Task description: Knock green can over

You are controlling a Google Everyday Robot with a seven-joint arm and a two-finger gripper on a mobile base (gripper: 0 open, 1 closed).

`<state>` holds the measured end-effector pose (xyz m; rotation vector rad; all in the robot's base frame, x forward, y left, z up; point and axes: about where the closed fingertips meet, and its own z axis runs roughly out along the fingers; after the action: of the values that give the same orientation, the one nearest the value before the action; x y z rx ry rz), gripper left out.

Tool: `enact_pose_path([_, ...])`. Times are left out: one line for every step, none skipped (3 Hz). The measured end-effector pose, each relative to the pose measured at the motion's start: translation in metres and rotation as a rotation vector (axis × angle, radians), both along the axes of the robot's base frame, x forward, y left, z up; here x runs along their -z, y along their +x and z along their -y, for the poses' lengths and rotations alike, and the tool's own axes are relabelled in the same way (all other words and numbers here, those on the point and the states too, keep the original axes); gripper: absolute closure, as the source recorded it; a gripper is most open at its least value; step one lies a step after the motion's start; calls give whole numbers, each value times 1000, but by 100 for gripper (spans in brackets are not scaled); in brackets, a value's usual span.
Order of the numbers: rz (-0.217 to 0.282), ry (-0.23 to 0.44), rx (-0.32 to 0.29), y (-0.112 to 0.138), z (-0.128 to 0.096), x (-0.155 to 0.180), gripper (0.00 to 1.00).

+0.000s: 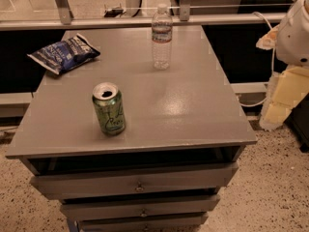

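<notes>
The green can [109,108] stands upright on the grey cabinet top [193,105], near its front left. It has a mottled green body with dark cursive lettering and an opened silver top. My gripper [281,99] hangs at the far right of the view, beyond the cabinet's right edge and well away from the can. It holds nothing that I can see.
A clear plastic water bottle [161,36] stands upright at the back middle of the top. A blue chip bag [64,53] lies at the back left. A metal rail [145,21] runs behind the cabinet. Drawers [139,182] face the front, above speckled floor.
</notes>
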<state>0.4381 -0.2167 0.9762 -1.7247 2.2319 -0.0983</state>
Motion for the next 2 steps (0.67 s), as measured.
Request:
enact_pose_path([0, 0, 0, 0, 0, 0, 0])
enact_pose_path([10, 29, 0, 2, -1, 0, 0])
